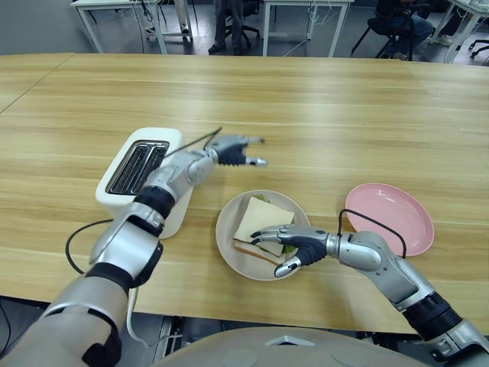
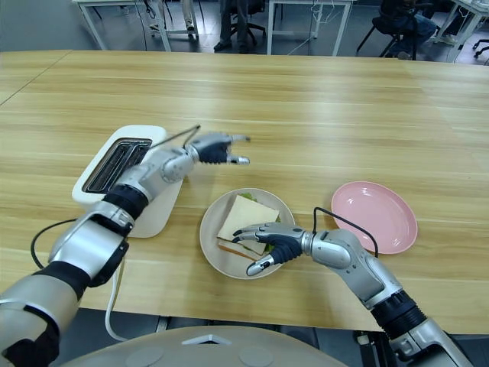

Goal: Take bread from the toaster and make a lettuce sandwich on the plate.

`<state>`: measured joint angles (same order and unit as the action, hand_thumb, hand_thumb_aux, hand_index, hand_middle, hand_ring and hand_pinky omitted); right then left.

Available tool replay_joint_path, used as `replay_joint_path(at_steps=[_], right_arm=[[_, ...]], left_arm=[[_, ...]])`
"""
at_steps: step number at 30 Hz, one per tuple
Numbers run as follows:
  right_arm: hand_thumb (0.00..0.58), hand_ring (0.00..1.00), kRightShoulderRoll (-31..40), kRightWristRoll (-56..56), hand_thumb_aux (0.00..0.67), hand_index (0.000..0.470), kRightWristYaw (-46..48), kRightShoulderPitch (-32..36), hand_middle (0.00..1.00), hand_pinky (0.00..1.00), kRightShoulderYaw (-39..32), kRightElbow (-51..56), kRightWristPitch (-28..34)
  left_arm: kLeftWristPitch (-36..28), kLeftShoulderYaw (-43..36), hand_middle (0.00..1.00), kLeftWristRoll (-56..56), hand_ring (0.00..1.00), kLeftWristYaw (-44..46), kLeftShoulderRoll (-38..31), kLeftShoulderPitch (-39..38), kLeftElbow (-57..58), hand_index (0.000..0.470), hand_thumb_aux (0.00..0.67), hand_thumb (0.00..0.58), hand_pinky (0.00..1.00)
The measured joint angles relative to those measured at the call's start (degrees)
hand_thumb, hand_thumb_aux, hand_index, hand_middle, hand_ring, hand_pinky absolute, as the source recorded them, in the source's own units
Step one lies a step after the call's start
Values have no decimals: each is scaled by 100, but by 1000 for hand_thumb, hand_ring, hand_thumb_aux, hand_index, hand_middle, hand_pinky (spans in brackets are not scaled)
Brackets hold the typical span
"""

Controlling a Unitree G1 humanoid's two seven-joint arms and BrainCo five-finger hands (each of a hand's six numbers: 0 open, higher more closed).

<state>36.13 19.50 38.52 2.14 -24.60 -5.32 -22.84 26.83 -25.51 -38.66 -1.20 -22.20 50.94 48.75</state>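
A white toaster (image 1: 137, 177) stands at the left of the wooden table, its slots dark. To its right a beige plate (image 1: 229, 245) holds a sandwich (image 1: 258, 219): a bread slice on top, green lettuce at the edges, another slice beneath. My left hand (image 1: 238, 150) hovers above the table between the toaster and the plate, holding nothing. My right hand (image 1: 289, 245) hovers over the near right part of the sandwich with its fingers spread; it is just above the bread and grasps nothing.
An empty pink plate (image 1: 390, 218) lies to the right of the beige one. A white cable (image 1: 76, 245) runs off the table's near edge by the toaster. Chairs and table legs stand in the room behind.
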Motion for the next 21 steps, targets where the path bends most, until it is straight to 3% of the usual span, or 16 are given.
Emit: replay_joint_path(at_steps=[8,9,10,11,12,14,15,16,17,18,19,21], right_arm=[[0,0,-93,-560,0,0,220,-49,0,0,123,-93,311],[216,0,-179,-683,139,96,209,-69,0,0,192,-97,369],[491,0,-302,-841,407,280,176,-89,0,0,271,-83,454],[580,0,-457,-1017,670,460,107,-98,0,0,348,-69,554],[580,0,-643,-1221,670,460,20,-100,0,0,468,-59,687],[580,0,-908,-1648,670,460,-163,-49,0,0,796,-67,966],[580,220,-979,-1854,670,460,-204,-7,220,220,972,-75,1057],[580,592,-1044,-2039,670,460,-254,18,592,592,1154,-99,1141],[580,725,-1091,-2226,670,460,-294,31,725,725,1315,-139,1230],[580,937,-1149,-2440,670,460,-309,35,937,937,1468,-197,1328],[580,1000,-1198,-2626,670,460,-300,38,1000,1000,1542,-251,1429],[580,1000,-1250,-3060,670,460,-216,-20,1000,1000,1664,-400,1674]], left_arm=[[-485,1471,1000,466,1000,-988,-809,-649,-2040,0,0,0,1000],[-496,1633,1000,666,1000,-941,-812,-800,-2338,103,150,230,1000],[-506,1814,1000,954,1000,-815,-808,-1018,-2705,289,420,500,1000],[-514,1989,1000,1263,1000,-654,-791,-1258,-3093,409,596,573,1000],[-548,2121,1000,1590,1000,-464,-775,-1507,-3504,460,670,580,1000],[-604,2280,1000,2216,1000,-71,-717,-1980,-4191,460,670,580,1000],[-653,2355,1000,2481,1000,115,-702,-2197,-4472,460,670,580,1000],[-702,2419,1000,2701,1000,274,-677,-2388,-4701,460,670,580,1000],[-752,2459,1000,2928,1000,411,-642,-2588,-4938,460,670,580,1000],[-814,2481,1000,3165,1000,569,-604,-2807,-5167,460,670,580,1000],[-880,2504,1000,3356,1000,711,-602,-2985,-5348,460,670,580,1000],[-970,2565,1000,3784,1000,1043,-602,-3464,-5823,460,670,580,1000]])
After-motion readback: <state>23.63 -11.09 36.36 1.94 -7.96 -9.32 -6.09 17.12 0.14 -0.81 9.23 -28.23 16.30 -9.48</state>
